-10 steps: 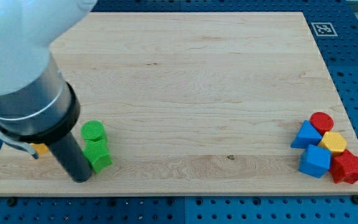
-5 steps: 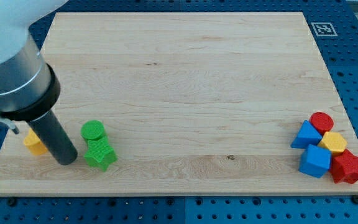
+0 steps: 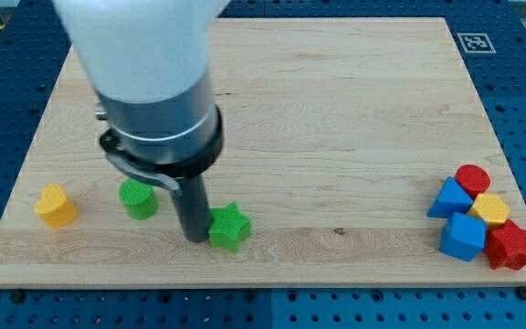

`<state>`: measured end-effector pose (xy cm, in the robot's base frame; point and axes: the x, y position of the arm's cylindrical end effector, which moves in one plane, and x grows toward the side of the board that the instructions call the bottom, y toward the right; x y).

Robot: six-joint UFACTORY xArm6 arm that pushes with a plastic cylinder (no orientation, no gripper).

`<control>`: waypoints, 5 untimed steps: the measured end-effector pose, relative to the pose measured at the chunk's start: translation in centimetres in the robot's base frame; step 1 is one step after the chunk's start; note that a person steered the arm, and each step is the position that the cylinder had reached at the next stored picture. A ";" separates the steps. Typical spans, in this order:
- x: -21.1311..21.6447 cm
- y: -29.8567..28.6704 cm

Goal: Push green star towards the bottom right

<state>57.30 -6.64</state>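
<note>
The green star (image 3: 229, 226) lies on the wooden board (image 3: 336, 119) near the view's bottom, left of centre. My tip (image 3: 195, 237) is right against the star's left side, touching it. A green cylinder (image 3: 139, 198) stands to the left of my tip, apart from the star.
A yellow block (image 3: 56, 206) sits at the bottom left. At the bottom right is a cluster: a red cylinder (image 3: 472, 179), a blue triangular block (image 3: 448, 198), a yellow hexagon (image 3: 491, 210), a blue cube (image 3: 463, 237) and a red star (image 3: 510, 245).
My tip has swung from the far left to the right. The green star has slid rightward away from the green cylinder. The yellow block is now uncovered.
</note>
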 end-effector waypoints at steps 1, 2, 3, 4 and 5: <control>0.0 2.9; 0.0 5.8; 0.0 8.8; 0.0 11.9; 0.1 14.8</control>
